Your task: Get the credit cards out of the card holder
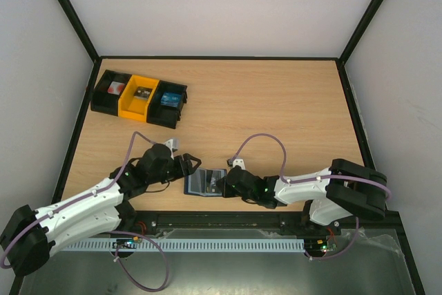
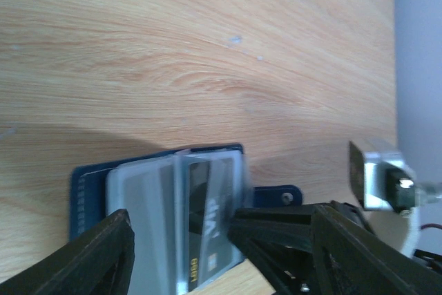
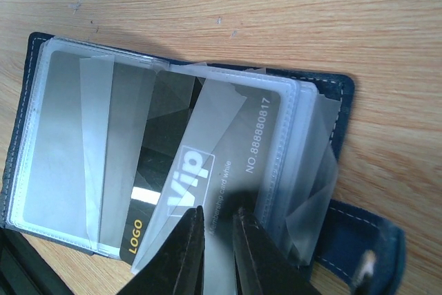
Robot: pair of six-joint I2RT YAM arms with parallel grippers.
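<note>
Your right gripper (image 3: 217, 250) has its fingers pressed almost together on the near edge of a silver Vip card (image 3: 228, 143), which lies tilted across the open card holder (image 3: 343, 105). Your left gripper (image 2: 221, 257) is spread wide at the left edge of the holder. You find the holder flat on the table (image 1: 276, 101), at the near middle, between both grippers.

The right end effector (image 3: 217, 214) apparently hides part of the VIP card (image 3: 207, 164).
</note>
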